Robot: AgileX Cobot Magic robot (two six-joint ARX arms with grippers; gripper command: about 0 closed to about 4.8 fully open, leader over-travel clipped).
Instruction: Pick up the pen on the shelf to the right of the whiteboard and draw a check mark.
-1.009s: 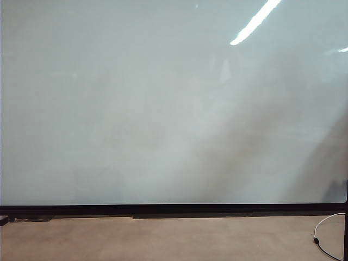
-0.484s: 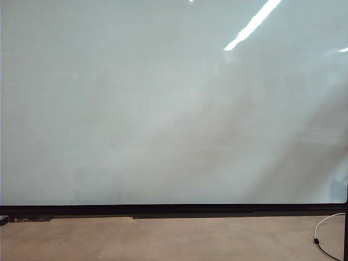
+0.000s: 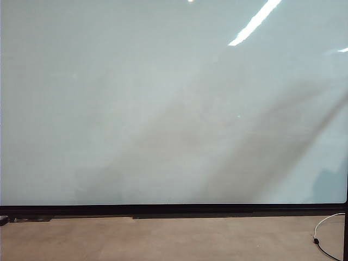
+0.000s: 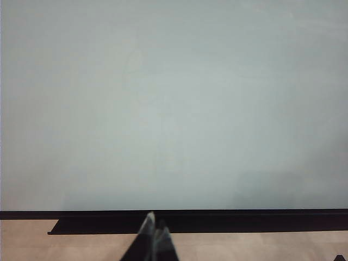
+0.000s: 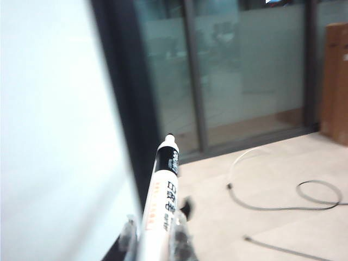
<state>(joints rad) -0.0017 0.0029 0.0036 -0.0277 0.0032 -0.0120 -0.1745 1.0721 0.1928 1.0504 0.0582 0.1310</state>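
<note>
Right gripper (image 5: 154,239): clamped on slim white marker pen (image 5: 161,201) with dark print on barrel, fingers (image 5: 176,236) pressed against both sides near its rear end. Left gripper (image 4: 154,234): fingertips together, nothing between them, low before large glossy pale whiteboard (image 3: 163,103). One pen, one whiteboard with thin black bottom frame, two grippers; loose cables (image 5: 283,204) on tan floor (image 5: 272,179). Pen about level, long axis in line with gripper, fine black tip forward, just beside board's edge, apart from it.
</note>
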